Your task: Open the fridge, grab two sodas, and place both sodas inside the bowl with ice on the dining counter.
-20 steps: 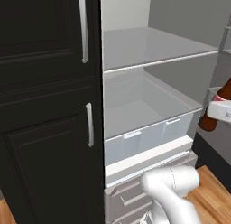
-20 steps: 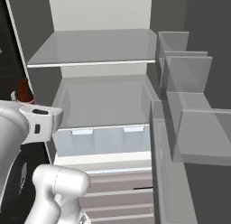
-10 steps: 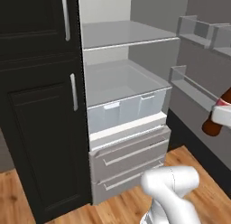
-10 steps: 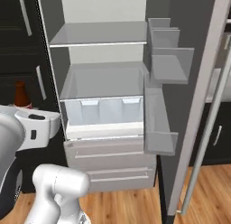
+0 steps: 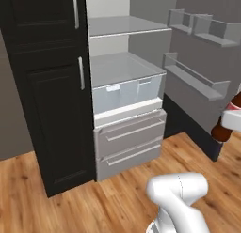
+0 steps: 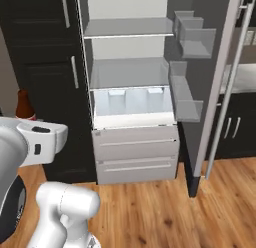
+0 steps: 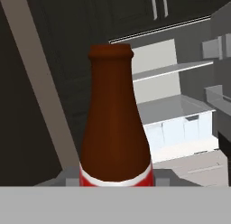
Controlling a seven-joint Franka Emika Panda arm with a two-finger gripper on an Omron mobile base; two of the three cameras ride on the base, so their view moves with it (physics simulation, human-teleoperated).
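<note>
- The brown contour glass cola bottle with a red label (image 7: pixel 116 128) stands upright right in front of the hand camera, rising from between the fingers; the two-finger gripper (image 7: pixel 116 181) is clenched on its lower body.
- In the left base view the same bottle (image 5: pixel 222 129) shows at the right edge, its lower part hanging below the white hand, above the wooden floor and just in front of the open door.
- In the right base view its neck and shoulder (image 6: pixel 23 105) stick up behind the white hand at the left edge, in front of the black panelled cabinets (image 6: pixel 42 67).
- The tall light grey fridge (image 5: pixel 123 77) stands open, showing pale shelves and a clear crisper bin, with two closed grey drawers (image 5: pixel 132 140) below.
- Its open door (image 6: pixel 212 62) swings out to the right, with grey door bins (image 6: pixel 192 39) on its inner face and a long silver bar handle (image 6: pixel 227 89) along its outer edge.
- The black cabinets with short silver handles (image 5: pixel 47 86) stand just to the left of the fridge.
- The light wooden plank floor (image 5: pixel 70 199) lies in front of both.
</note>
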